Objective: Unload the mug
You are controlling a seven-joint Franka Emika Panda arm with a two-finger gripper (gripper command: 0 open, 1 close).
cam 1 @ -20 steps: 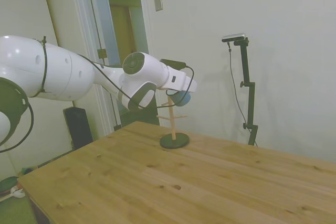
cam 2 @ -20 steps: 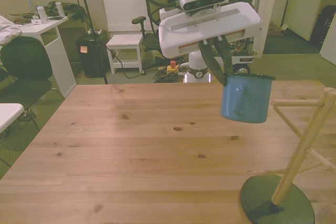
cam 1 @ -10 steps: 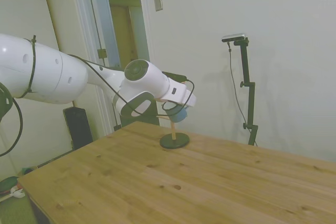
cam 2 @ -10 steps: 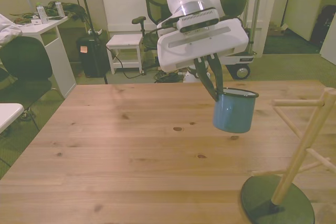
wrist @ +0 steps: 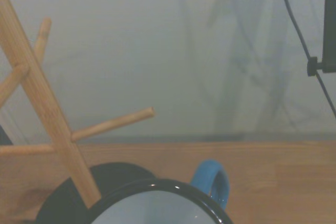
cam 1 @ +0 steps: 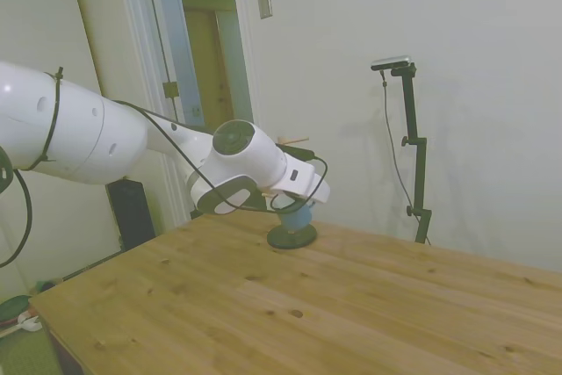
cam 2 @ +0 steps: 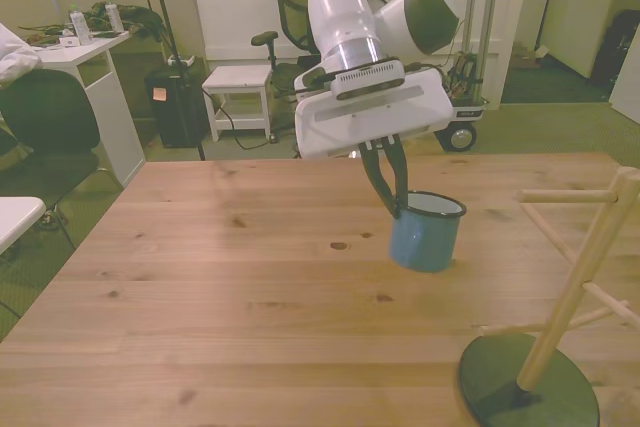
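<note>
I am holding the light-blue mug (cam 2: 426, 234) upright by its rim, jaws clamped on it, low over the wooden surface (cam 2: 230, 287); its white inside is showing nothing.

Arm outstretched; hand (cam 2: 393, 199) downward, fingers pinched together

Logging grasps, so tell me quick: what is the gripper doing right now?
Gripper: closed on the rim of the mug.
</note>
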